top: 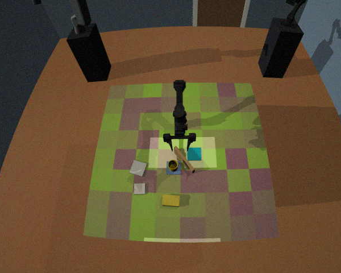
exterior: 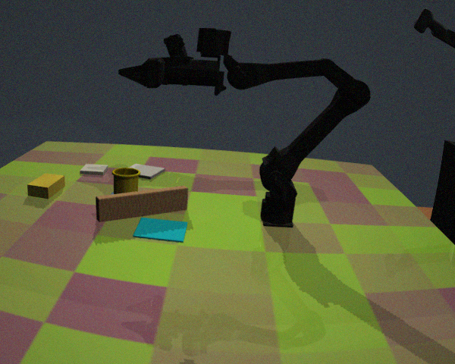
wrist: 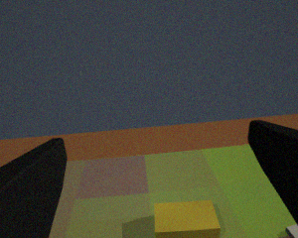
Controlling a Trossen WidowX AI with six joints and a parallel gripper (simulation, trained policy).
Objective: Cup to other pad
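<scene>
A yellow cup stands upright on the blue pad; dark marbles show inside it in the top view. The other pad, teal, lies flat with nothing on it. My gripper is wide open and empty, level and high above the mat. It points forward over the cup's side of the mat. The cup is not in the wrist view.
A brown wooden bar stands on edge between the two pads. A yellow block lies beyond the cup. Two light grey flat blocks lie to the left in the top view.
</scene>
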